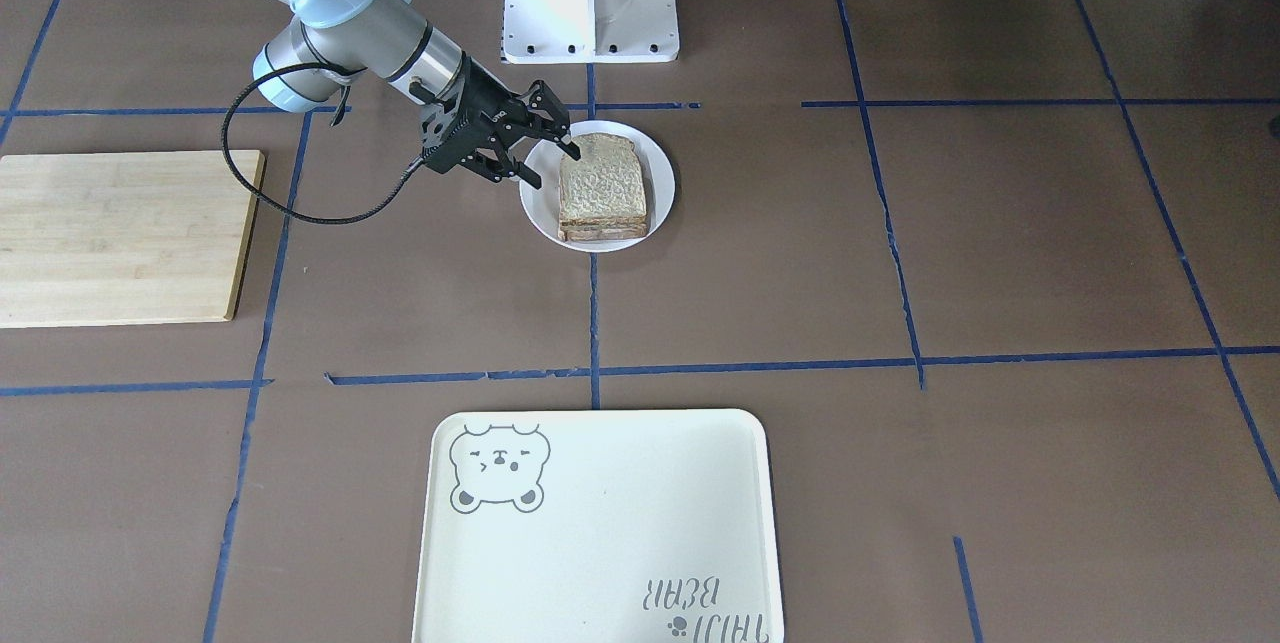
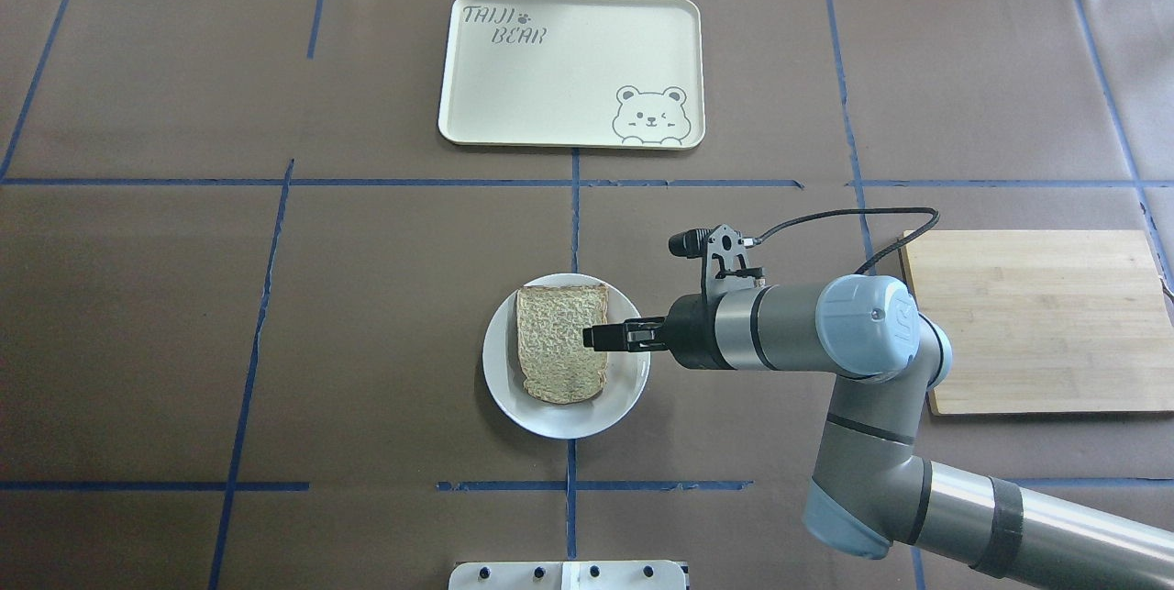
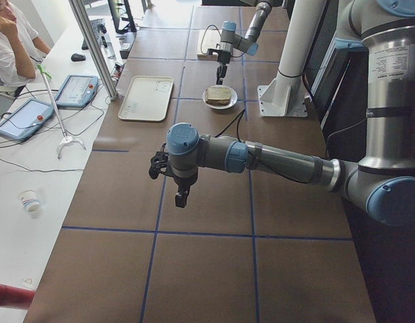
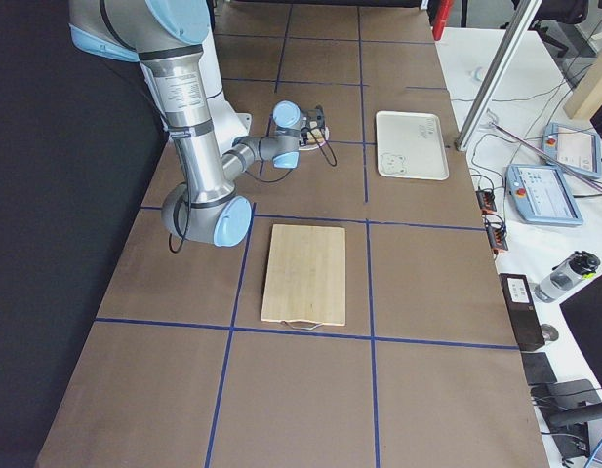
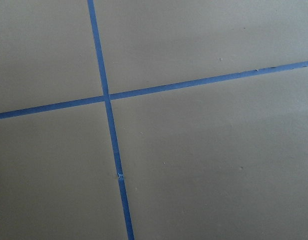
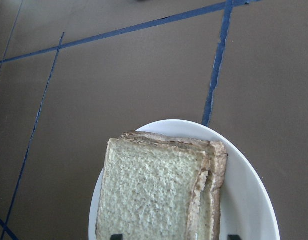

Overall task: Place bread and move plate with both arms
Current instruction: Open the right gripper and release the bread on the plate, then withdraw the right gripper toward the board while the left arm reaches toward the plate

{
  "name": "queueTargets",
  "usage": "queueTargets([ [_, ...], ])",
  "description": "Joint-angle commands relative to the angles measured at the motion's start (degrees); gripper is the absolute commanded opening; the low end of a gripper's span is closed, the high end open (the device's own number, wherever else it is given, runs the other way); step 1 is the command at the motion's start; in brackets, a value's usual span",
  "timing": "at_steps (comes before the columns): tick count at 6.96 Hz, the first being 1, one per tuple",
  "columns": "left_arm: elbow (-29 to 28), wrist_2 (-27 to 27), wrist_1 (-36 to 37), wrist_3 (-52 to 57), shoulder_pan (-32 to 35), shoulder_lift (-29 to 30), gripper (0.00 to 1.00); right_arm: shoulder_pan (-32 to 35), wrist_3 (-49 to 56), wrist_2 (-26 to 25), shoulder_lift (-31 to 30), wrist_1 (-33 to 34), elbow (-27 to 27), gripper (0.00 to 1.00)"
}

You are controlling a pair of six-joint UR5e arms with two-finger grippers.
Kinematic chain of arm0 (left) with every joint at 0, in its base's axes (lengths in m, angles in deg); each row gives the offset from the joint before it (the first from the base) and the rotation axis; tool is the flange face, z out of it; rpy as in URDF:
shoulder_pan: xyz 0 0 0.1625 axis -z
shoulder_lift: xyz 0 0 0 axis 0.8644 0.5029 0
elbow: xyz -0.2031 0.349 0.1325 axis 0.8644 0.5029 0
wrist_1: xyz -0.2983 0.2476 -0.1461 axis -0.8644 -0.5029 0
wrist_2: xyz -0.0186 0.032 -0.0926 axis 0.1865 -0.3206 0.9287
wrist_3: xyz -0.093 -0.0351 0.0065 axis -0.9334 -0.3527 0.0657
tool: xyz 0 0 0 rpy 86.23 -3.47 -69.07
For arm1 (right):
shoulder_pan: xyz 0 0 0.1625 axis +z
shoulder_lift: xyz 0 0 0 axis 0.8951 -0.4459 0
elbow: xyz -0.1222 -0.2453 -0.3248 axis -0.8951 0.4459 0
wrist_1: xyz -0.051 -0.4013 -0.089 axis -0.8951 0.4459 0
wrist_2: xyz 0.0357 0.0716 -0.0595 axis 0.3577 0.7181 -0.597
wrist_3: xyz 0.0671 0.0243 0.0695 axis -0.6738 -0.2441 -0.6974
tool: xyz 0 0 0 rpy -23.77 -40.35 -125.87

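Squarely on the plate lies the bread, flat and face up, the top slice of a small stack whose crusts show beneath it in the right wrist view. Its long axis runs from the robot's edge of the table to the operators' edge. The domed end points toward the robot's edge and the straight end toward the operators' edge. The plate sits about midway between the table's left and right ends, nearer the robot's edge than the operators' edge, over a blue tape line. The right pincer reaches in from the right end of the table and hangs over the side of the bread that faces that end. Its jaws are about half open with nothing between them. One fingertip is over the bread and the other over bare plate just beside it; whether either one touches cannot be told. The right arm behind it lies roughly level above the table. Well apart from the plate, the wooden board lies toward the table's right end, and the bear tray lies at the middle of the operators' edge. The left arm stretches out toward the table's left end, its left pincer pointing down above bare table; how far that one is open cannot be told.
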Motion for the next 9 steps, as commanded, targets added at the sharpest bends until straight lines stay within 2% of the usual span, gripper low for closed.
queueTargets([
  [1, 4.7, 1.6, -2.9, -14.7, -7.7, 0.4, 1.0, 2.4, -0.2, 1.0, -3.6, 0.3, -2.3, 0.99],
  [2, 8.9, 1.4, -5.8, -30.0, -15.1, 0.5, 1.0, 6.3, -0.2, 4.2, -5.6, 2.0, -3.1, 0.99],
  [3, 10.2, 1.4, -12.3, -42.7, -20.5, 0.5, 1.0, 10.7, -0.1, 9.7, -8.0, 6.2, -6.4, 0.99],
  [4, 9.4, 0.7, -23.1, -54.7, -26.6, 1.4, 1.0, 13.7, 0.0, 13.0, -12.1, 7.5, -9.7, 0.99],
  [5, 6.9, -1.4, -30.8, -68.1, -30.8, 5.9, 1.0, 16.0, 0.0, 14.0, -17.6, 7.5, -12.7, 0.99],
  [6, 3.1, -6.6, -37.6, -80.7, -37.1, 11.7, 1.0, 17.5, 0.2, 14.0, -23.1, 7.4, -15.4, 0.99],
  [7, -0.8, -13.1, -45.5, -92.4, -42.7, 15.4, 0.99, 18.5, 0.5, 14.1, -24.7, 7.4, -16.1, 1.0],
  [8, -4.5, -13.5, -54.9, -99.4, -44.7, 16.0, 0.91, 19.1, 0.5, 14.4, -25.2, 7.4, -16.1, 1.0],
  [9, -7.5, -14.1, -63.0, -103.4, -46.0, 16.3, 0.91, 19.2, 0.5, 14.5, -26.2, 7.4, -16.2, 1.0],
])
